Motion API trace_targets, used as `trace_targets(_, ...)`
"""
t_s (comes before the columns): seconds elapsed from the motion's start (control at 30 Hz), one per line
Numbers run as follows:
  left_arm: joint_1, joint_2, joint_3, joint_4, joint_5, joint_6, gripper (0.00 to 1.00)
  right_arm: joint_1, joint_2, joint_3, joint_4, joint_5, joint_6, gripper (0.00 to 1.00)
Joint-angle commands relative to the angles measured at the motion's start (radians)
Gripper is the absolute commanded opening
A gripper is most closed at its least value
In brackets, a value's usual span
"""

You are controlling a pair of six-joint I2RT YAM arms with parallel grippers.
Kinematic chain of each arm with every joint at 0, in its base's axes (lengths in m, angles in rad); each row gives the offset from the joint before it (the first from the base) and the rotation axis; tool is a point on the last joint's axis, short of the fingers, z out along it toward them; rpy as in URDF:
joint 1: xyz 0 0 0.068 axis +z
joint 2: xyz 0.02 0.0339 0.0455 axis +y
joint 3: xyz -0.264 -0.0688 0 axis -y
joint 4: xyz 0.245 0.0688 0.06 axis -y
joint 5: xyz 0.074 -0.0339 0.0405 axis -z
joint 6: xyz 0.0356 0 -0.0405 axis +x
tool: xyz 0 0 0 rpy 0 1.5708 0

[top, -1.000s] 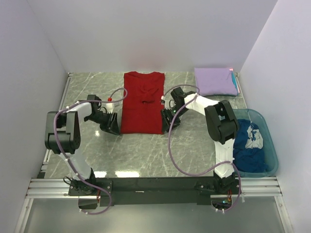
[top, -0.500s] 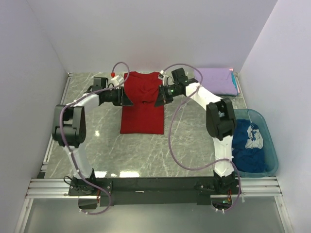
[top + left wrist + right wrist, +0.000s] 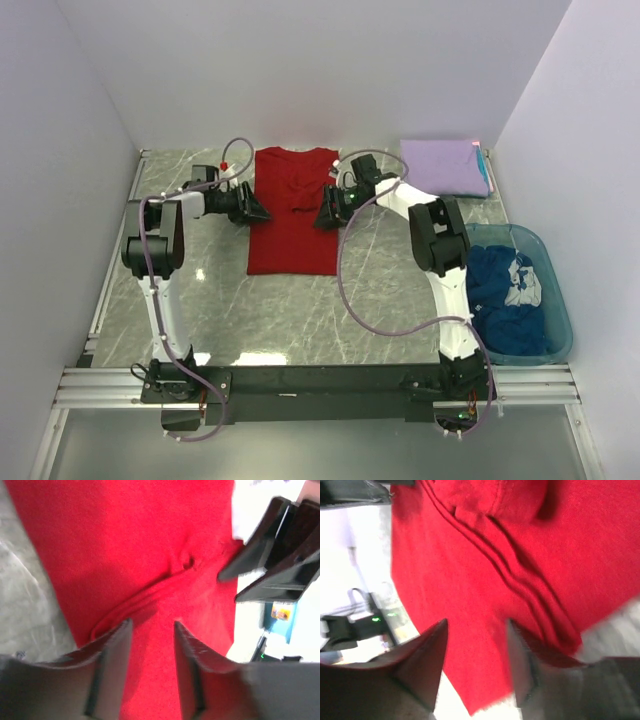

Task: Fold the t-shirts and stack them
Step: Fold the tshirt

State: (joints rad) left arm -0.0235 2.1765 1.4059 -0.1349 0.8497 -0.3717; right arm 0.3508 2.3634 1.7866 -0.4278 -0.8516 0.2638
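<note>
Now left hand, right hand further up red t-shirt.

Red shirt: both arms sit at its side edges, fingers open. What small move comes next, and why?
Probably move both sets of fingers down to its front corners. The red shirt lies flat as a long strip, not yet folded end to end, and the left gripper and right gripper flank its upper half, open, nothing held. A matched grip would likely let them fold it over.
</note>
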Motion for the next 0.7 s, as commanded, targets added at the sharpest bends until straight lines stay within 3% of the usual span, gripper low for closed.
trace_targets(0.0,0.057,-0.099,-0.011,-0.086,0.043,0.146,0.52,-0.013,-0.156,-0.004,-0.080,0.082,-0.112,0.60)
trace_targets(0.07,0.080,-0.240,-0.079,-0.153,0.066,0.317,0.61,-0.010,-0.266,-0.050,-0.115,0.082,-0.175,0.63)
trace_targets(0.23,0.082,-0.548,-0.267,-0.469,0.046,0.917,0.62,0.045,-0.466,-0.249,-0.206,0.147,-0.406,0.61)
trace_targets(0.27,0.082,-0.588,-0.310,-0.494,0.032,1.083,0.62,0.084,-0.531,-0.294,-0.198,0.187,-0.443,0.60)
trace_targets(0.37,0.082,-0.739,-0.470,-0.542,0.005,1.355,0.63,0.166,-0.655,-0.470,-0.123,0.357,-0.601,0.59)
trace_targets(0.5,0.079,-0.836,-0.594,-0.456,0.008,1.499,0.62,0.307,-0.768,-0.683,0.059,0.491,-0.811,0.58)
trace_targets(0.67,0.057,-0.834,-0.653,-0.413,0.048,1.718,0.60,0.359,-0.810,-0.823,0.256,0.513,-0.955,0.57)
